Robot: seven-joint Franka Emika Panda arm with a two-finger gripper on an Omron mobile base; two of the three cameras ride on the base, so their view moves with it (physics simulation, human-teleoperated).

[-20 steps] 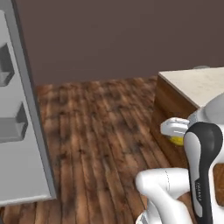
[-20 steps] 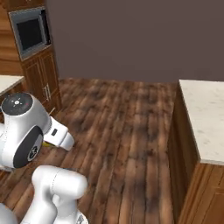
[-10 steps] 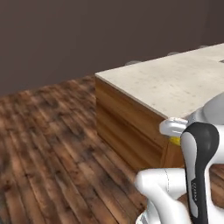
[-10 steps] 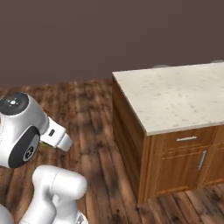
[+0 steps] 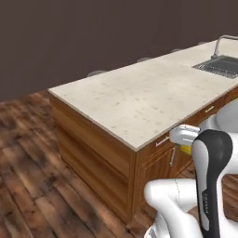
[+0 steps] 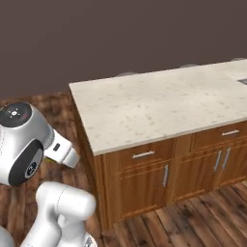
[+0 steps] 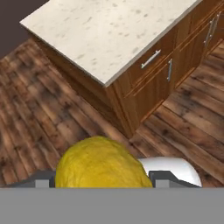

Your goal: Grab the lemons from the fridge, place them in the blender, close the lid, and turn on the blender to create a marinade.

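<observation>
The lemon (image 7: 101, 164), a round, bright yellow fruit with a pebbled, finely dimpled skin, sits at six o'clock in the hand view, wedged between the two small dark finger tips (image 7: 164, 177) of the white arm's two-finger gripper (image 7: 103, 179), which is clamped on it at nine and three o'clock. In the left base view a sliver of the same yellow (image 5: 186, 149) peeks from under the hand at four o'clock. It hangs above the dark wooden plank floor (image 7: 39, 109), near the corner of the wooden kitchen island with a pale speckled stone top (image 7: 113, 30), which lies toward one o'clock.
</observation>
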